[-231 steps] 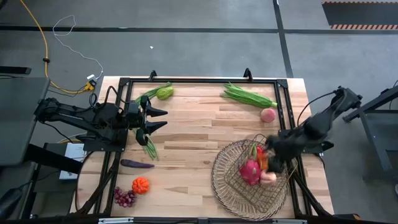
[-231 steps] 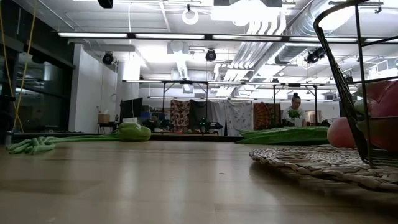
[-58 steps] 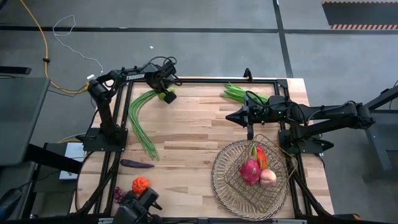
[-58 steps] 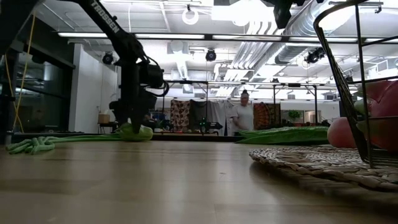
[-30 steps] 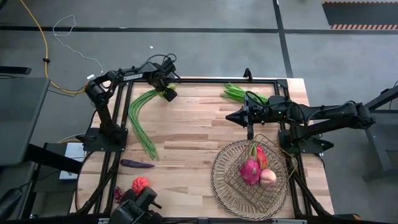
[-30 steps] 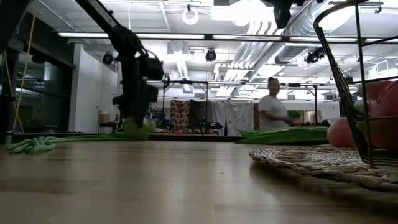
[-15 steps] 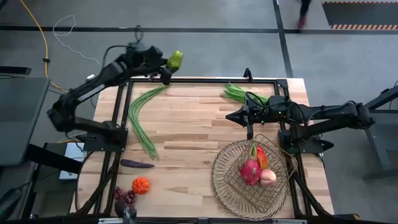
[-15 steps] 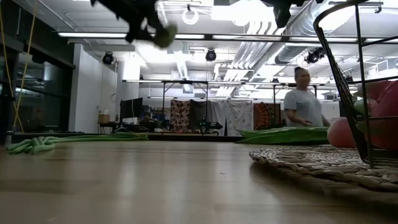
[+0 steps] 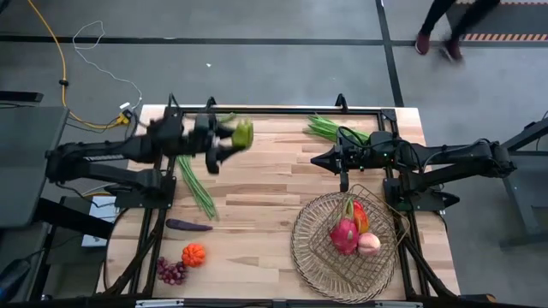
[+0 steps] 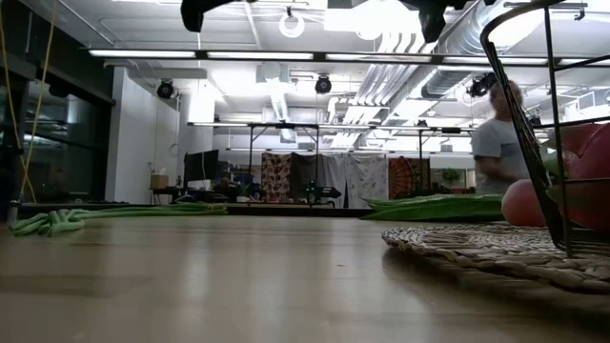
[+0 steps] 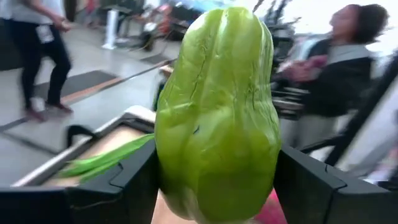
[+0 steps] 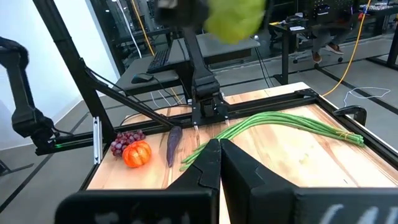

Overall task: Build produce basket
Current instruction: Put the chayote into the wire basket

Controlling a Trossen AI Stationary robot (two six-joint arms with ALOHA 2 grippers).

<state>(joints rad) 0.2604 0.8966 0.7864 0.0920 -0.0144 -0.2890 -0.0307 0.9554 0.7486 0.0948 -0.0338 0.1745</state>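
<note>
Swung inward from beyond the table's far edge half a second ago, the green pepper (image 9: 243, 133) now hangs over the far-left boards, pinched between the left gripper's (image 9: 224, 142) fingers (image 11: 127, 186). On the near right, the basket (image 9: 310, 257) holds a dragon fruit (image 9: 344, 236), a peach (image 9: 369, 244) and a red pepper (image 9: 360, 215). A green bean bunch (image 9: 195, 184), an eggplant (image 9: 187, 226), a pumpkin (image 9: 193, 254) and grapes (image 9: 171, 271) lie on the table's left. The right gripper (image 9: 316, 159) hovers just beyond the basket's far rim, jaws closed and empty.

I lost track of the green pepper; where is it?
In the high view, the green pepper sits in the left gripper, above the table's far-left part, beside the long beans.
</note>
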